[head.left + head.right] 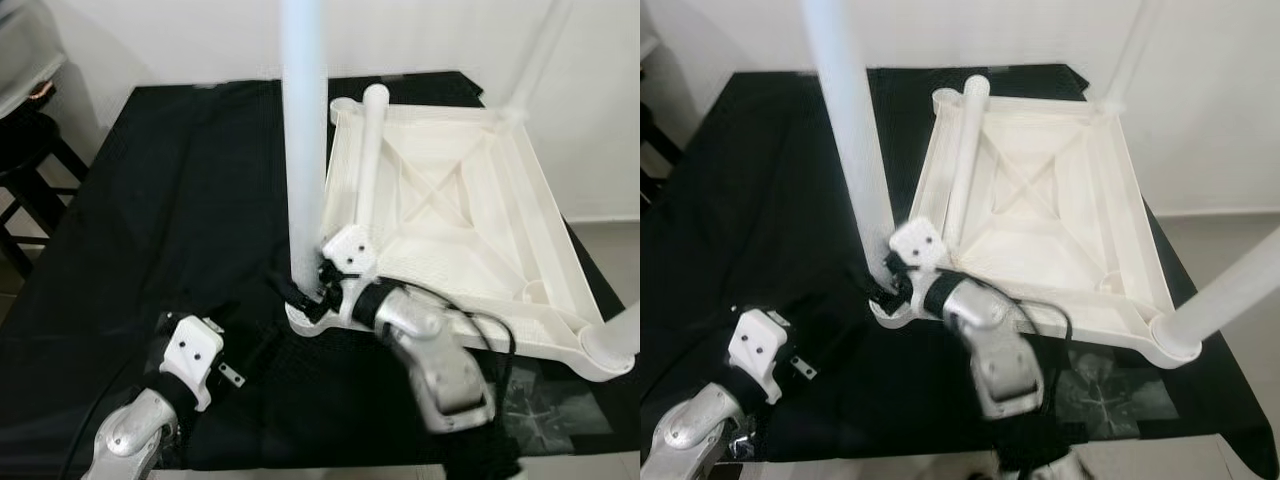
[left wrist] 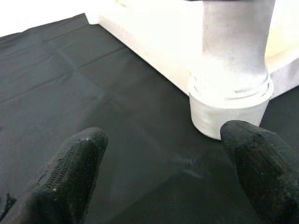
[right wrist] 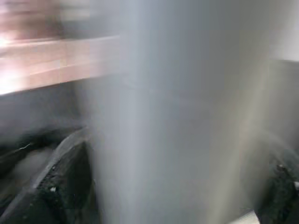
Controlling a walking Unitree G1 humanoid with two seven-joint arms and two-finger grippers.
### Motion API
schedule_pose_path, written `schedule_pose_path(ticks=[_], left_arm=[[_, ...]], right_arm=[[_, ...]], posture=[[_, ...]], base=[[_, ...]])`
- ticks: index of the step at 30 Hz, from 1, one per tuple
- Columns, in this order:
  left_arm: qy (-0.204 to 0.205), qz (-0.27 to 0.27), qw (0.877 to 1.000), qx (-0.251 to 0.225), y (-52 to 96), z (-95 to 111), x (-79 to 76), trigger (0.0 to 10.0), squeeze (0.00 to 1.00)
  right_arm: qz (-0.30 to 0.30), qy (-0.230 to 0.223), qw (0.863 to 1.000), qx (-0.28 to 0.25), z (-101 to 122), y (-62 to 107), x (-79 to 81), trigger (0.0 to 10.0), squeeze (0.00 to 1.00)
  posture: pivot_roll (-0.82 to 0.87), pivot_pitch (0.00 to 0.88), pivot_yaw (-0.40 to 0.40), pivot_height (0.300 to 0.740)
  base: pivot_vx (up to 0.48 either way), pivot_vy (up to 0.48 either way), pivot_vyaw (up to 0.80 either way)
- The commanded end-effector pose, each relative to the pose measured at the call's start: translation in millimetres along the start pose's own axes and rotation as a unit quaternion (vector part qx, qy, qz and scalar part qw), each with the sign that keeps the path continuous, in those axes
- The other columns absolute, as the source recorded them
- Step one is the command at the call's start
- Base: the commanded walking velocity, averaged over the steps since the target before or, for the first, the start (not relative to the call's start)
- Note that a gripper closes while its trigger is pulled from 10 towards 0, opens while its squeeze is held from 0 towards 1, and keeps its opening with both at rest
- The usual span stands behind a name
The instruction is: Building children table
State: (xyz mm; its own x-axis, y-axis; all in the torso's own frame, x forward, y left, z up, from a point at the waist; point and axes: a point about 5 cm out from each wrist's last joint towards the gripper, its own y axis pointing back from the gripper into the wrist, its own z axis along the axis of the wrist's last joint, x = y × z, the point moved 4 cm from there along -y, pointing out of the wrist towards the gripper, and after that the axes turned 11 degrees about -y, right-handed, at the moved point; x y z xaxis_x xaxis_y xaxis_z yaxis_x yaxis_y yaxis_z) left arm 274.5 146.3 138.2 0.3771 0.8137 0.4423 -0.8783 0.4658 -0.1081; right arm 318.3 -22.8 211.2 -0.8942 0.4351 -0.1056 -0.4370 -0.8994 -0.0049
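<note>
Nearest me, my left gripper (image 1: 225, 345) hovers with fingers apart over the black cloth. My right gripper (image 1: 312, 283) is open around the tall white plastic leg (image 1: 303, 140) at the upturned white tabletop's (image 1: 455, 200) corner socket. Seating step, I judge; next, press straight down.

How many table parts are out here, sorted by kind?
Upside-down white plastic tabletop: 1
White plastic legs standing in corner sockets: 3
White plastic leg lying loose on the tabletop: 1
Total: 5
</note>
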Motion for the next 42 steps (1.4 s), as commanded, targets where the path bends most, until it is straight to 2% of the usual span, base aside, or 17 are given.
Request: schedule_pose_path(ticks=[1,3,5,7,8,11,20,21,22,25,33,36,37,39,40,41,42], left_arm=[[0.008,-0.001,1.0,0.015,3.9,-9,-3.4,10.0,0.0],[0.008,0.0,1.0,0.015,3.8,-9,-3.5,10.0,0.0],[0.007,0.001,1.0,0.015,3.7,-8,-2.9,10.0,0.0],[0.006,0.001,1.0,0.014,3.1,-8,-2.7,10.0,0.0],[0.006,0.001,1.0,0.014,3.1,-8,-2.7,10.0,0.0],[0.002,0.005,1.0,0.012,3.5,-6,0.1,10.0,0.0],[0.001,0.003,1.0,0.012,4.6,-6,-1.3,10.0,0.0],[0.0,0.002,1.0,0.012,4.8,-6,-1.8,10.0,0.0],[-0.001,0.003,1.0,0.013,5.3,-5,-1.8,10.0,0.0],[-0.002,0.004,1.0,0.014,6.3,-5,-1.5,10.0,0.0],[0.0,0.004,1.0,0.015,6.2,-6,-2.6,10.0,0.0],[0.001,0.003,1.0,0.014,6.2,-5,-3.3,10.0,0.0],[0.002,0.003,1.0,0.014,6.7,-6,-3.7,10.0,0.0],[0.002,0.003,1.0,0.016,8.2,-7,-4.6,10.0,0.0],[0.003,0.005,1.0,0.017,9.5,-7,-3.7,10.0,0.0],[0.003,0.005,1.0,0.018,10.3,-8,-2.6,10.0,0.0],[0.003,0.005,1.0,0.018,10.3,-8,-2.6,10.0,0.0]], right_arm=[[0.096,0.024,0.995,0.014,-1,4.3,7.9,10.0,0.0],[0.127,0.045,0.99,0.036,-3,6.7,3.8,10.0,0.0],[0.158,0.055,0.984,0.062,-5,6.6,-9.7,10.0,0.0],[0.16,0.06,0.983,0.072,-5,5.9,-18.4,10.0,0.0],[0.16,0.06,0.983,0.072,-5,5.9,-18.4,10.0,0.0],[0.164,0.031,0.983,0.074,7,2.4,-42.0,10.0,0.0],[0.208,-0.005,0.975,0.08,20,-1.7,-49.6,10.0,0.0],[0.225,-0.013,0.971,0.078,22,-2.4,-49.1,1.3,0.0],[0.239,-0.019,0.968,0.076,23,-2.9,-47.7,0.0,0.0],[0.261,-0.024,0.962,0.076,22,-2.9,-46.2,0.0,0.0],[0.244,-0.023,0.966,0.08,14,6.7,-54.0,0.0,0.0],[0.212,-0.001,0.974,0.085,8,11.1,-60.3,0.0,0.0],[0.176,0.002,0.981,0.083,3,11.7,-64.2,0.0,0.0],[0.027,-0.005,0.996,0.081,-24,11.3,-71.4,0.0,0.0],[-0.167,-0.035,0.983,0.073,-44,19.5,-85.5,0.0,0.0],[-0.307,-0.051,0.947,0.076,-58,37.1,-94.9,0.0,0.0],[-0.307,-0.051,0.947,0.076,-58,37.1,-94.9,0.0,0.0]], posture=[[0.02,0.204,0.009,0.74],[0.03,0.2,0.009,0.74],[0.03,0.197,0.012,0.74],[0.05,0.193,0.004,0.74],[0.05,0.193,0.004,0.74],[0.06,0.188,0.001,0.74],[0.07,0.183,-0.004,0.74],[0.08,0.183,-0.005,0.74],[0.08,0.186,-0.006,0.74],[0.08,0.188,-0.006,0.74],[0.06,0.196,-0.004,0.74],[0.06,0.2,-0.007,0.74],[0.05,0.205,-0.014,0.74],[0.05,0.21,-0.018,0.74],[0.04,0.213,-0.021,0.74],[0.04,0.217,-0.02,0.74],[0.04,0.217,-0.02,0.74]], base=[[0.0,0.0,0.0],[0.0,0.0,0.0],[0.0,0.0,0.0],[0.0,0.0,0.0],[0.0,0.0,0.0],[0.0,0.0,0.0],[0.0,0.0,0.0],[0.0,0.0,0.0],[0.0,0.0,0.0],[0.0,0.0,0.0],[0.0,0.0,0.0],[0.0,0.0,0.0],[0.0,0.0,0.0],[0.0,0.0,0.0],[0.0,0.0,0.0],[0.0,0.0,0.0],[0.0,0.0,0.0]])
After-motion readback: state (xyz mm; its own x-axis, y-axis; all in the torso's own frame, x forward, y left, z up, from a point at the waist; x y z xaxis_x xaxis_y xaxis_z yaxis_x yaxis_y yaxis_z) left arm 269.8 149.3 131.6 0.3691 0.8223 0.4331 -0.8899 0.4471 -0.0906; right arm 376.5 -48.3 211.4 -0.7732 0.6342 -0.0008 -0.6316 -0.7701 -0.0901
